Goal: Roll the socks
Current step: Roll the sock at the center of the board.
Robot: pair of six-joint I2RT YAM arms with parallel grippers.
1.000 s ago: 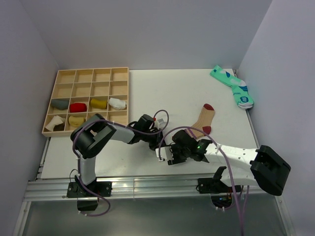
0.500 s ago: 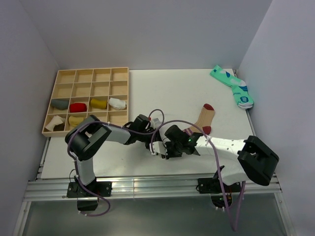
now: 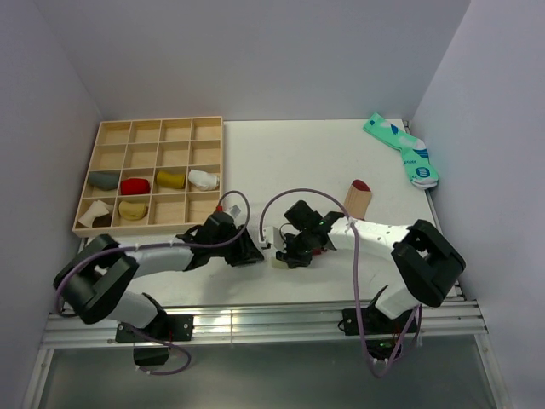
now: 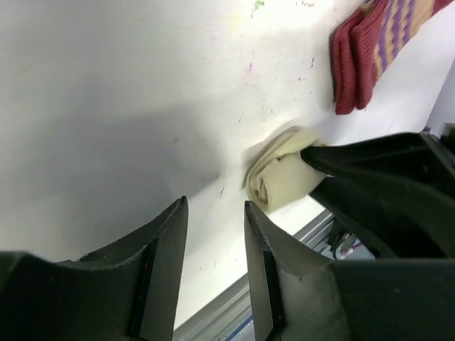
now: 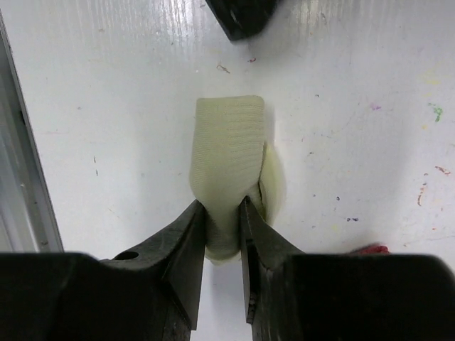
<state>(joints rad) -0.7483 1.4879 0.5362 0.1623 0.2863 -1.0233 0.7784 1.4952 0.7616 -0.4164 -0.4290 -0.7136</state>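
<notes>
Gripping one olive sock (image 5: 229, 142): right end effector (image 5: 222, 207); left end effector (image 4: 215, 213) gapes; one tan sock (image 3: 358, 199) beyond.

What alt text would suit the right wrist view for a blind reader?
The right gripper pinches a folded pale olive-green sock lying on a white, speckled table. A metal rail runs down the left side.

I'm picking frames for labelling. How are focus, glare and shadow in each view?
Right wrist: the pale sock is sharp, ribbing clear; streaky glare on the table near the top; the right pincer dark and soft. Left wrist: the left pincer blurred, a broad soft shadow on the table. Top external: even, diffuse light.
</notes>
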